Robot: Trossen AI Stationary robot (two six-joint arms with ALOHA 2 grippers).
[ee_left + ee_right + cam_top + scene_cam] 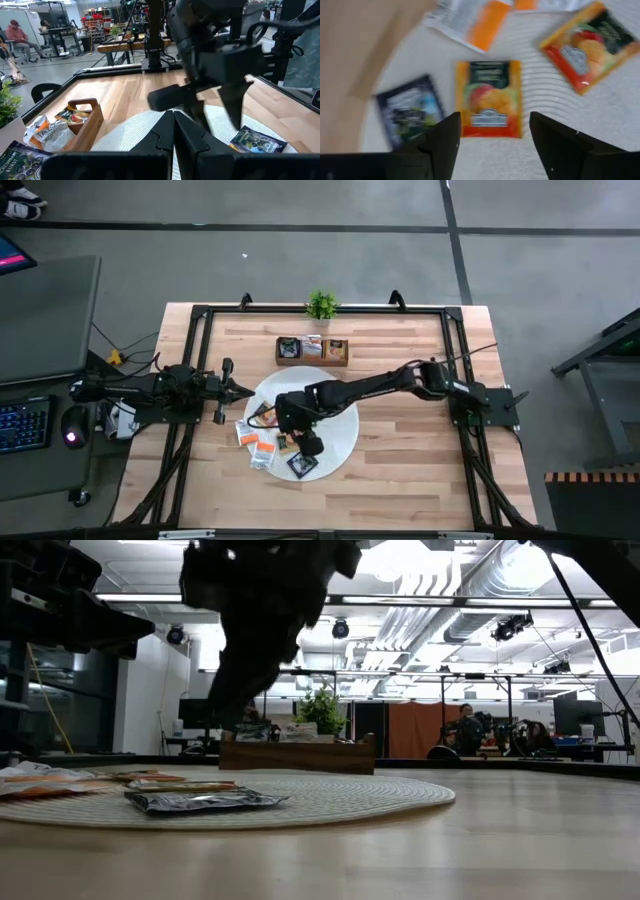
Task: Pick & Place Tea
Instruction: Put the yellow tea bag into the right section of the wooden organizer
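- At lower centre of the right wrist view, an orange tea sachet (pixel 489 98) is seen lying flat on the white woven mat (pixel 530 155), framed between the widely parted fingers of the right hand (pixel 492 140); nothing is held.
- The sachet is judged light, thin, slick and crinkly; a pinch across opposite edges is likely best.
- A black sachet (pixel 410 110) lies just beside it.
- The mat's ribbed weave may snag edges.
- On the wooden table (pixel 400 470), the left hand (pixel 240 389) waits at centre left, fingers pressed together.

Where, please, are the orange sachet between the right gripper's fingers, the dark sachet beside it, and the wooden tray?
Orange sachet (pixel 490 98): right wrist view, printed face.
Dark sachet (pixel 410 112): right wrist view, its centre.
Wooden tray (pixel 289 361): high view, front rim.
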